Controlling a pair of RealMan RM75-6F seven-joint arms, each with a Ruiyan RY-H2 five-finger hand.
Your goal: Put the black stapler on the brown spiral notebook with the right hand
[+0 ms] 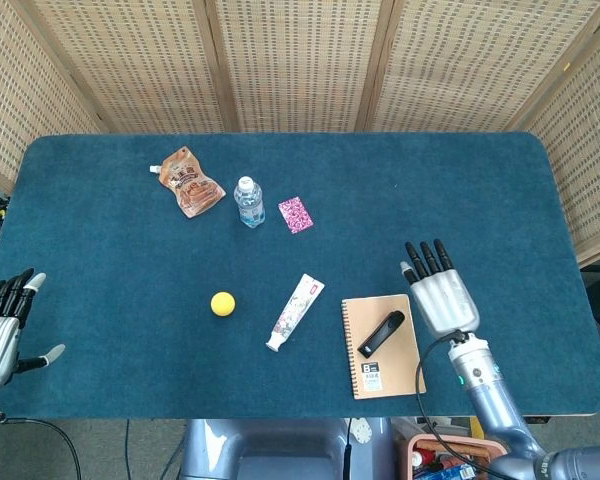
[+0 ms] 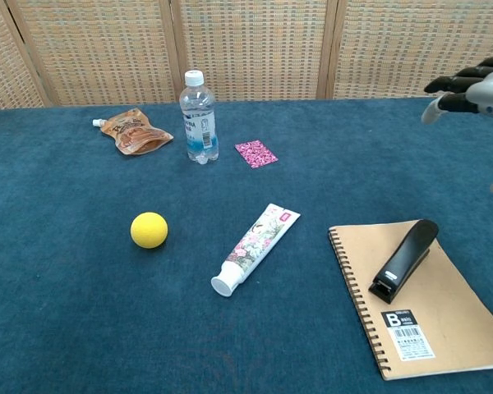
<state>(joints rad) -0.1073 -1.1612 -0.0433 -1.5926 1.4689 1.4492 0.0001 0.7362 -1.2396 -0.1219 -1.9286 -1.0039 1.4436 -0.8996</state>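
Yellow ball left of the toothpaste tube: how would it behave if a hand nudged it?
The yellow ball is round and lies free on the blue cloth, so it would probably roll. The cloth's nap may slow it. It looks light, though weight cannot be confirmed.

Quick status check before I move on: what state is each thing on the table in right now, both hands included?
black stapler: closed, lying on the notebook, released
brown spiral notebook: shut, flat
right hand: open, beside the notebook, holding nothing
left hand: open, above the table's left side
water bottle: upright, capped
toothpaste tube: lying flat, capped
snack pouch: lying flat
yellow ball: at rest
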